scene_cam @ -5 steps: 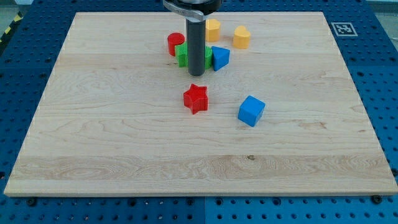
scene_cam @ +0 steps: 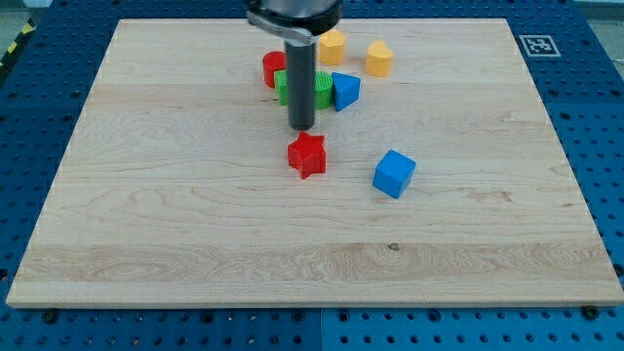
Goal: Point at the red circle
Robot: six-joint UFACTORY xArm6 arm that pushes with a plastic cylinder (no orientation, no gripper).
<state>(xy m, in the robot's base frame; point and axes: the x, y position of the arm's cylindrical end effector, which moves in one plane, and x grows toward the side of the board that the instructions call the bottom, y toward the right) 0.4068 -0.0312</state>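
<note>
The red circle (scene_cam: 272, 68) stands near the view's top, left of my rod and partly hidden by it. My tip (scene_cam: 301, 128) rests on the board just above the red star (scene_cam: 307, 154), below the cluster of blocks. A green block (scene_cam: 283, 87) touches the red circle's lower right. Another green block (scene_cam: 323, 89) shows right of the rod. The rod hides where these two meet.
A blue triangle (scene_cam: 345, 91) sits right of the green blocks. Two yellow blocks (scene_cam: 332, 46) (scene_cam: 379, 58) lie at the view's top. A blue cube (scene_cam: 394, 174) lies right of the red star. The wooden board (scene_cam: 195, 214) ends in blue perforated table.
My tip has slid a little toward the view's bottom and slightly left, away from the green blocks and closer to the red star. The blocks have not moved.
</note>
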